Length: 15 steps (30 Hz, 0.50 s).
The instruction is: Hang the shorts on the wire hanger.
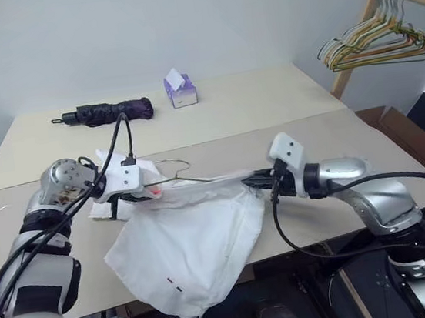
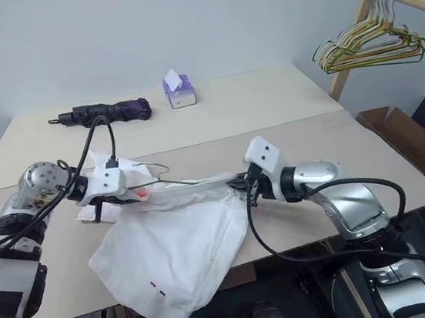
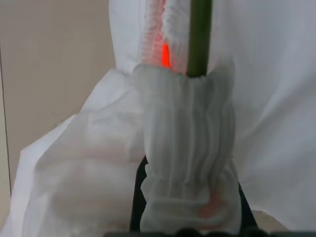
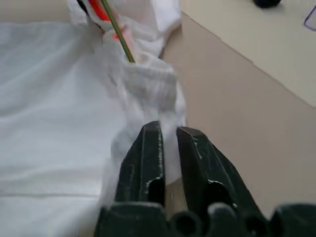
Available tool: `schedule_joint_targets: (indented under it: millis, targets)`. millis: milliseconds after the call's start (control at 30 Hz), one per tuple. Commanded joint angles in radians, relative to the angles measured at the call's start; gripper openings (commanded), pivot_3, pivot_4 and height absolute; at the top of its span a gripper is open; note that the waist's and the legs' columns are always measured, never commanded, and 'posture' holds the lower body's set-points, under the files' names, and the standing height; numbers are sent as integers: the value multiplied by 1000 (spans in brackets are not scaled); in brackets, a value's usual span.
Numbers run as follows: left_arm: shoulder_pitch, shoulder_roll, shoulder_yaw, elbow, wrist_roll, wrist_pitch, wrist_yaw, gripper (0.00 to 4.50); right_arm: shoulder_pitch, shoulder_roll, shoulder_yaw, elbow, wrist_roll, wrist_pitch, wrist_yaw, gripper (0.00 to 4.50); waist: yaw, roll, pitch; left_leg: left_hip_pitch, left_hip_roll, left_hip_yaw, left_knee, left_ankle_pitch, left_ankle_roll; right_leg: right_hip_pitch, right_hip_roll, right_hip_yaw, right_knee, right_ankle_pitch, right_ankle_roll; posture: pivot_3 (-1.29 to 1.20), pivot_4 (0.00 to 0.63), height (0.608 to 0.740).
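In the left eye view, the white thin-fabric shorts (image 1: pixel 196 246) hung in the lower middle of the frame, their gathered waistband stretched in a band between my two grippers, the lower part drooping past the front edge of the pale beige surface (image 1: pixel 268 105). The thin olive-bronze wire hanger (image 1: pixel 179 175) lay at centre left, its hook just right of my left gripper (image 1: pixel 145 190), which was clamped on the waistband's left end. My right gripper (image 1: pixel 255 178), at centre right, met the waistband's other end; from here I could not tell its fingers' spacing. I judged the step to be threading the waistband along the hanger's wire; next I would need to regrip further along and draw the fabric on.

The right eye view gave the same layout.

My left wrist view showed what the head views did not: the wire entering the bunched waistband, just above my shut fingers.

My right wrist view showed my fingers slightly apart, white fabric lying between and ahead of them; whether they gripped it I could not tell.
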Motion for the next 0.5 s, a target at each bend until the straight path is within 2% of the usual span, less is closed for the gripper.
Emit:
schedule_joint_targets:
  millis: [33, 267, 367, 500]
  targets:
    - [-40, -20, 42, -21, -35, 27, 0, 0, -24, -9, -6, -25, -11, -15, 9, 2131, 3, 0, 0, 0, 0, 0, 0, 0, 0, 0, 0, 0, 0, 0, 0, -85, 0, 740]
    - [-62, -26, 71, -40, -45, 22, 6, 0, -75, -99, -35, -25, 10, 13, 84, 4479, 2, 0, 0, 0, 0, 0, 1, 0, 0, 0, 0, 0, 0, 0, 0, -88, 0, 740]
    - [-96, -36, 89, -40, -55, 29, 1, 0, -153, -132, 14, 26, -19, 36, 126, 4479, 1, 0, 0, 0, 0, 0, 1, 0, 0, 0, 0, 0, 1, 0, 0, -91, 0, 740]
    - [-135, -51, 109, -43, -73, 28, -9, 0, -295, -120, 124, 158, -101, 41, 168, 4479, -3, 0, 0, 0, 0, 0, 1, 0, 0, 0, 0, 0, 0, 0, 0, -90, 0, 740]
